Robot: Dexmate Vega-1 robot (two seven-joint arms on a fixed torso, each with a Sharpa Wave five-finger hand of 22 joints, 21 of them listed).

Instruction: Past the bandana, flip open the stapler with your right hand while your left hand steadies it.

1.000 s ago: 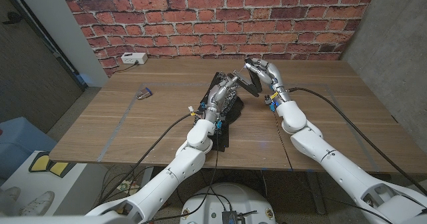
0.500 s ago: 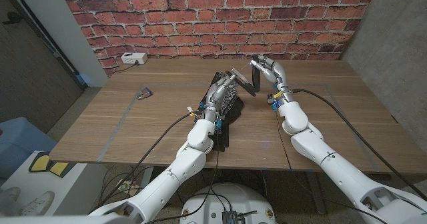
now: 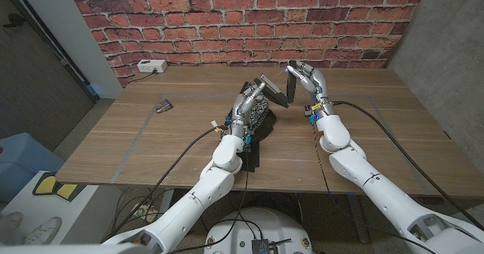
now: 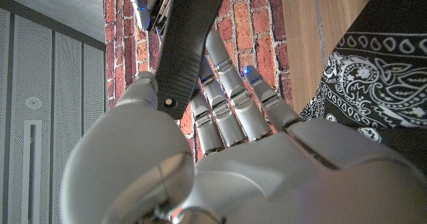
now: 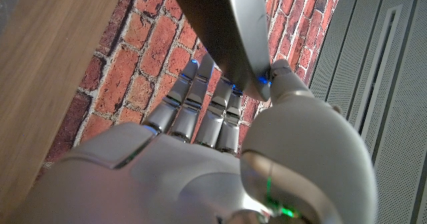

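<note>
The stapler [image 3: 275,91] is held in the air past the black paisley bandana [image 3: 259,124], swung open with its upper arm raised. My left hand [image 3: 249,105] lies over the bandana and grips the stapler's lower part between thumb and fingers. In the left wrist view the dark stapler [image 4: 190,37] runs up between the thumb and fingers of the left hand [image 4: 227,151], with the bandana [image 4: 373,77] beside them. My right hand [image 3: 308,80] pinches the tip of the raised arm. The right wrist view has the thumb of the right hand [image 5: 200,164] against the stapler's metal arm [image 5: 233,31].
A white box [image 3: 152,66] sits at the table's back left by the brick wall. A small dark object [image 3: 162,106] lies on the left of the wooden table [image 3: 378,110]. Cables trail from both wrists toward the front edge.
My right hand has drawn the stapler's upper arm up and to the right, so the stapler gapes wider. The left hand has stayed on its lower part.
</note>
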